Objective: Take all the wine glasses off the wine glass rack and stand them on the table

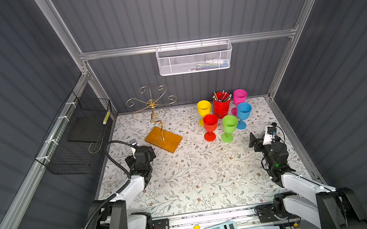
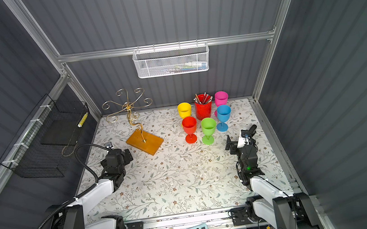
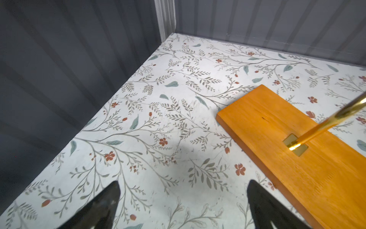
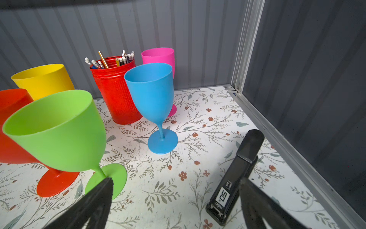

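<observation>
— so, left gripper?
— released, jaws spread wide, nothing between them. it hangs over the floral table, and the orange wooden base lies just beside one finger.
— right gripper?
— wide open too, empty. the green glass has its foot by one finger and a black stapler lies by the other. can't tell if either touches.
— where's the wine glass rack?
— upright at the back left of the table in both top views, gold scroll arms spread from the stem, which is fixed in that base.
— and the glasses?
— all upright on the table at the back right, well apart from the rack. yellow glass, red glass, blue glass and pink glass crowd round a red pencil cup, with the green one nearest the right gripper.
</observation>
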You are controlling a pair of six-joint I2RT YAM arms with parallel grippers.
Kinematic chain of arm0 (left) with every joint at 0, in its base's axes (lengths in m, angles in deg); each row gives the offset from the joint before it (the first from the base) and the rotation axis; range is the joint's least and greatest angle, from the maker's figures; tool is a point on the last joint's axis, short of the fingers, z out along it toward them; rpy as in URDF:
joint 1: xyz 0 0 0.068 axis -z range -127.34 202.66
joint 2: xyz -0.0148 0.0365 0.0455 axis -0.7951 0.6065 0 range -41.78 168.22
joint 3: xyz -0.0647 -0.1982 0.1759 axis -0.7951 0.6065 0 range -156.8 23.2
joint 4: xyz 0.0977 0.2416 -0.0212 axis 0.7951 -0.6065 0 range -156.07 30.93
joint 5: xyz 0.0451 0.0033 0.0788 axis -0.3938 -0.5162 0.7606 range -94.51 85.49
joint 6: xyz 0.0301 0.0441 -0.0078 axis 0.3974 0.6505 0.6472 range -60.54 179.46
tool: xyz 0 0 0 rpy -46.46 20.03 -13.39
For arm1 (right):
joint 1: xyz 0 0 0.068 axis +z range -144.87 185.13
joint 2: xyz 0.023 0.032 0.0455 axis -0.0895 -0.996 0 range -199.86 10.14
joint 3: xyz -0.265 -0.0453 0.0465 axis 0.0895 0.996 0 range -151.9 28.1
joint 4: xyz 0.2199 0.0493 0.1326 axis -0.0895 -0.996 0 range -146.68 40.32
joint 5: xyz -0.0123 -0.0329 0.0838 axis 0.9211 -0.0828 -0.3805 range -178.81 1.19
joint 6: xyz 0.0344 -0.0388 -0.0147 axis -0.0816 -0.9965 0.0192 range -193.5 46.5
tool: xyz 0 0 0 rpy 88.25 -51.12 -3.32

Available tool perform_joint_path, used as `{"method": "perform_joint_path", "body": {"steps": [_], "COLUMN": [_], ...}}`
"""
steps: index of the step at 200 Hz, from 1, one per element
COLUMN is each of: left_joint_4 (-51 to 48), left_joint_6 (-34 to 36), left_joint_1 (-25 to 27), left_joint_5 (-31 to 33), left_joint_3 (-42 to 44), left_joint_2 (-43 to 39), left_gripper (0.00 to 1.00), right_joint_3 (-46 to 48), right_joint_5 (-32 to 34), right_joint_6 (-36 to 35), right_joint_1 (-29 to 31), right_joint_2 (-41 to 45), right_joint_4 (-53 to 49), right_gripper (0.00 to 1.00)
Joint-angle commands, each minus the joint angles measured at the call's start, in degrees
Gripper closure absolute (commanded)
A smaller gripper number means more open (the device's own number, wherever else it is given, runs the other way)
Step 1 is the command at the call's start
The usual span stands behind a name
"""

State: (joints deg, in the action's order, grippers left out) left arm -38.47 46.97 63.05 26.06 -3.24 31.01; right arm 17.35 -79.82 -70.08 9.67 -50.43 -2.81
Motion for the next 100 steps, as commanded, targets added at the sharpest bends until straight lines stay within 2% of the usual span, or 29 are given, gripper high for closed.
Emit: {"method": "perform_joint_path", "body": {"steps": [1, 50, 83, 100], "left_joint_4": [8.08, 16.18, 20.23, 22.71], "left_joint_6": [5.74, 7.49, 9.65, 10.89], "left_joint_1": [-0.70, -2.50, -3.43, -3.67], "left_joint_5": [-3.76, -6.86, -9.36, -9.99], "left_joint_3": [0.86, 2.89, 2.10, 1.58], "left_joint_2": [2.75, 9.25, 12.28, 14.07], "left_gripper": [0.00, 0.00, 0.00, 0.00], "right_joint_3": [1.47, 2.83, 1.97, 2.02], "right_joint_5": [1.11, 1.50, 1.09, 1.01], "right_joint_6": [-1.75, -1.94, -1.07, -0.36], "right_joint_1": [-0.29, -1.57, -3.69, -4.83], "right_joint_2": [-0.97, -7.99, -9.15, -12.35], "right_joint_4": [5.75, 14.23, 13.99, 17.25], "right_gripper": [0.01, 0.01, 0.01, 0.01]}}
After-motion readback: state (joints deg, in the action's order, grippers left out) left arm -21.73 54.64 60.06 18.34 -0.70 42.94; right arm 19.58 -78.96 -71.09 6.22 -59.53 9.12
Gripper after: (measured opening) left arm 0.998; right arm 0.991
